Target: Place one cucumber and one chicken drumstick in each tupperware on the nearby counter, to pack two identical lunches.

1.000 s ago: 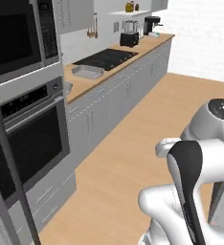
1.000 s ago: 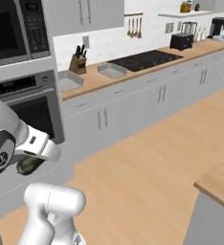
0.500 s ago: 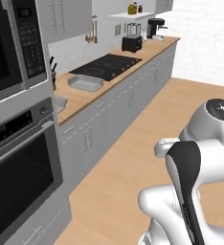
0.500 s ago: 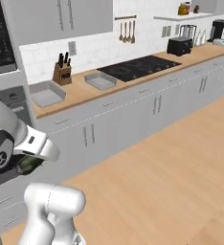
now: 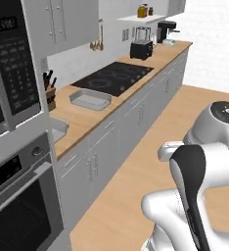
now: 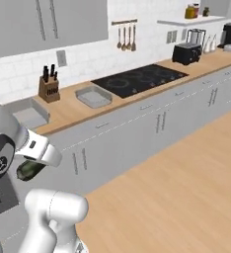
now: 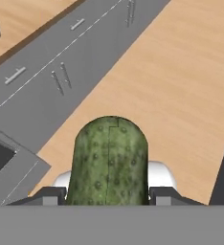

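Note:
My gripper (image 7: 109,195) is shut on the cucumber (image 7: 109,160), a stubby dark green cylinder that stands up between the two fingertips in the hand view. In the right base view the cucumber (image 6: 26,171) hangs under the hand at the gripper (image 6: 32,167), low at the left and in front of the cabinets. Two light-grey tupperware boxes sit on the wooden counter (image 6: 68,112): one (image 6: 93,97) next to the cooktop, the other (image 6: 29,115) further left. The left base view shows them too, one (image 5: 90,99) by the cooktop and one (image 5: 57,129) partly cut off by the oven column. The chicken drumstick is out of view.
A knife block (image 6: 48,88) stands against the wall between the two boxes. A black cooktop (image 6: 139,79) lies to the right, with a toaster (image 6: 186,52) beyond it. A wall oven and microwave column (image 5: 18,162) rises at the left. Wooden floor (image 6: 186,178) stretches to the right.
The whole picture has shifted: the base has driven along the cabinets, so counter and boxes are now closer and more central. The cucumber stays held in the gripper.

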